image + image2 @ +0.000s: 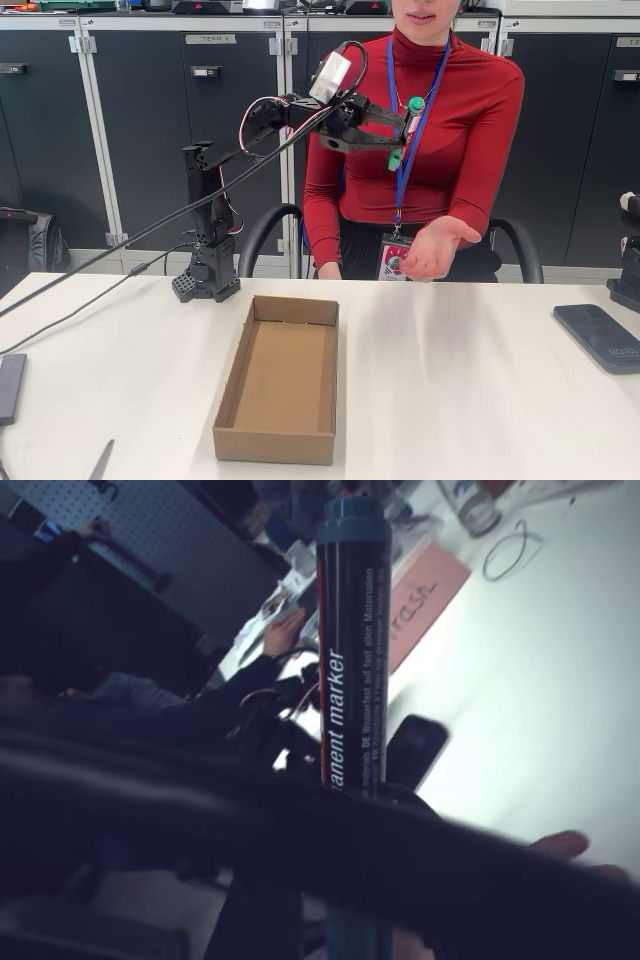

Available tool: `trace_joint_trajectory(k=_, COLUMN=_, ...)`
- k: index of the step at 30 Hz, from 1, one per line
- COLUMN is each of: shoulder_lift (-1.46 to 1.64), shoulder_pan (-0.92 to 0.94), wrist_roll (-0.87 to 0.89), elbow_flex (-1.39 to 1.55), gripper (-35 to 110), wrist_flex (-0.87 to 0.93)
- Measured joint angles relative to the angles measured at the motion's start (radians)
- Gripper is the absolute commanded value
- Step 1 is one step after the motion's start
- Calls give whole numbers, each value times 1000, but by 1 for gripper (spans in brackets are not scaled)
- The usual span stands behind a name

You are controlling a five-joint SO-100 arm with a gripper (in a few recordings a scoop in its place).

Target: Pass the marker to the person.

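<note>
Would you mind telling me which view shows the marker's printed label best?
The wrist view: the marker stands close up there, its "marker" lettering legible. In the fixed view it is small, held upright in the gripper, print unreadable.

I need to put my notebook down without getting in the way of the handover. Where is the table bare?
The widest bare stretch lies between the cardboard box and the phone. Left of the box is free too, up to the cable. Avoid the back middle: the end effector holds the marker above the person's hand.
</note>
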Motion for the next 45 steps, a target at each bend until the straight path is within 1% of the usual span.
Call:
trace_joint_trajectory(k=6, shoulder_lift=0, shoulder_pan=-126, wrist_roll=241, elbow_flex=48, gripper=-5, wrist_flex=31)
trace_joint_trajectory(k=13, shoulder_lift=-29, shoulder_pan=-201, wrist_roll=425, elbow_flex=115, gripper=-5, wrist_flex=147)
trace_joint_trajectory(k=21, shoulder_lift=-34, shoulder_pan=-241, wrist_roll=600, elbow_flex=169, gripper=-5, wrist_flex=166)
trace_joint_trajectory(k=24, shoulder_lift=-32, shoulder_pan=-244, wrist_roll=660, elbow_flex=169, gripper=-5, wrist_flex=199)
trace_joint_trajectory(k=31, shoulder_lift=-37, shoulder_pan=-239, wrist_roll=732, elbow_flex=166, gripper=-5, wrist_flex=291)
trace_joint_trajectory(k=35, shoulder_lift=-37, shoulder_pan=-207, wrist_roll=749, elbow_flex=166, gripper=-5, wrist_flex=305)
trace_joint_trajectory(k=43, shoulder_lift=-37, shoulder_pan=-202, wrist_roll=752, elbow_flex=164, gripper=-5, wrist_flex=319)
trace_joint_trajectory(k=45, shoulder_lift=-37, shoulder_pan=-198, wrist_roll=752, elbow_flex=160, gripper=0, wrist_flex=319)
